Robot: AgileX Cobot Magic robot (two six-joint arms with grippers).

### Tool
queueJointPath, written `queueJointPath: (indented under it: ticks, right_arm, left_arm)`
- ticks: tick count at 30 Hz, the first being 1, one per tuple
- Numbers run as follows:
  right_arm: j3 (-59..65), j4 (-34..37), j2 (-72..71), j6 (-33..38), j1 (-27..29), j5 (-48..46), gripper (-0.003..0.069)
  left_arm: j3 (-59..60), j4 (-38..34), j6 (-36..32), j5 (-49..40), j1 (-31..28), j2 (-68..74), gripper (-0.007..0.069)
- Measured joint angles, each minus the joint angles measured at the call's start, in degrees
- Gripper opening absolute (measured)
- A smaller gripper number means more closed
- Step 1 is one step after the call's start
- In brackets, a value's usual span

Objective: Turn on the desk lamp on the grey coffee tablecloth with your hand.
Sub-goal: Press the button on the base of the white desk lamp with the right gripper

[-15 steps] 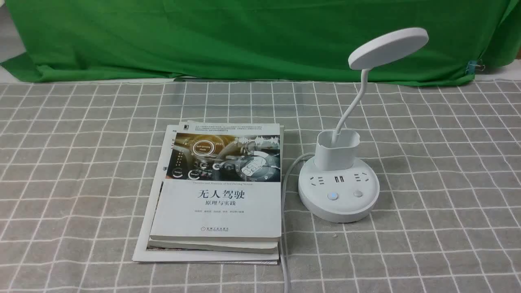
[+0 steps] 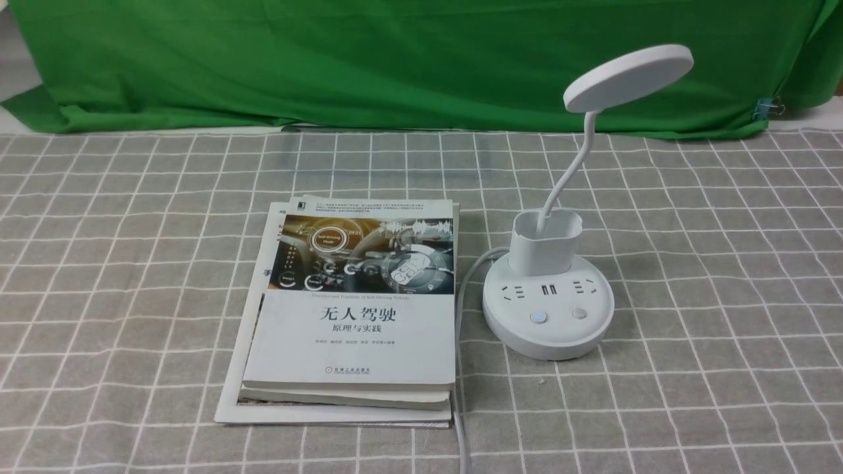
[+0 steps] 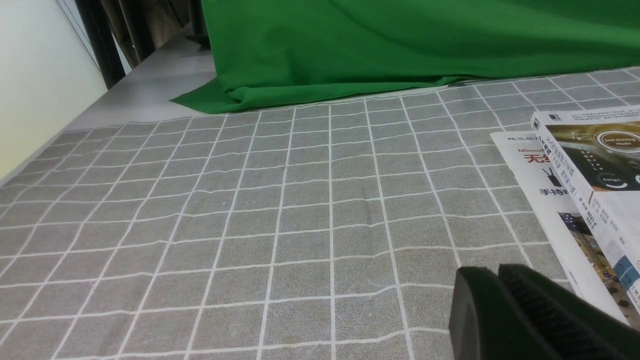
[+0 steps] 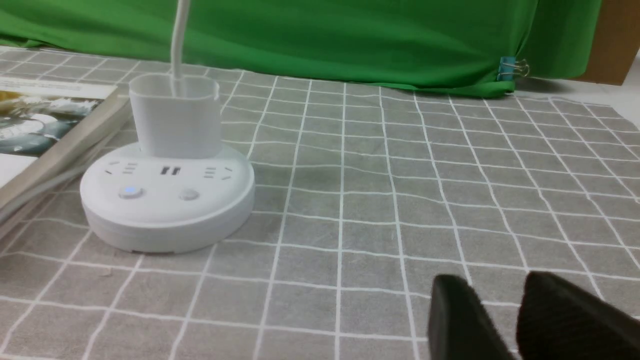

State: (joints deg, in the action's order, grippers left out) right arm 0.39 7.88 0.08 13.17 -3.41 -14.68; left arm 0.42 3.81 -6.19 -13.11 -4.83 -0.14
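So the desk lamp [image 2: 546,289] sat right of centre in the front view, on the grey coffee tablecloth [image 2: 724,296], head dark as far as I could tell.

Main worry for me was the two near-identical buttons on the base. The blue-lit button [image 2: 539,318] sat toward frame-left and the plain button [image 2: 579,313] beside it. I couldn't tell which one ran the light, so a press could easily hit the wrong one or slip toward the sockets just behind. A sideways shove might also skid the base on the cloth or rock that bendy neck.

The right gripper [image 4: 500,287] hung low, well short of the base, fingers a little apart and empty. The left gripper [image 3: 492,272] looked pinched nearly together, holding nothing, near the stack of books [image 2: 355,329]. Those books and the white cord [image 2: 461,316] crowded the lamp's frame-left side. From frame-right there was only cloth in the way.
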Motion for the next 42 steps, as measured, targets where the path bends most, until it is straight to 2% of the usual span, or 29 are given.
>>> queueJointPath:
  ticks: [19, 22, 27, 30, 35, 40, 42]
  right_arm:
    - [0.0, 0.0, 0.0, -0.52, 0.0, 1.96, 0.0242]
    - [0.0, -0.05, 0.0, -5.4, 0.0, 5.63, 0.0242]
    - [0.0, 0.07, 0.0, -33.33, 0.0, 16.3, 0.0242]
    - [0.0, 0.12, 0.0, -39.55, 0.0, 19.71, 0.0242]
    - [-0.05, 0.13, 0.0, -41.03, 0.0, 21.56, 0.0219]
    - [-8.19, 0.18, 5.78, -33.12, -2.04, 6.56, 0.0108]
    - [-17.91, 0.18, 14.18, -24.05, -4.69, -4.17, 0.0067]
  left_arm:
    - [0.0, 0.0, 0.0, 0.0, 0.0, 0.0, 0.0019]
    - [0.0, 0.0, 0.0, 0.0, 0.0, 0.0, 0.0019]
    - [0.0, 0.0, 0.07, 0.0, 0.0, 0.0, 0.0019]
    - [0.0, 0.0, 0.07, 0.0, 0.0, 0.0, 0.0019]
    - [0.0, 0.0, 0.07, 0.0, 0.0, 0.0, 0.0019]
    - [0.0, 0.0, 0.07, 0.0, 0.0, 0.0, 0.0019]
    - [0.0, 0.0, 0.07, 0.0, 0.0, 0.0, 0.0019]
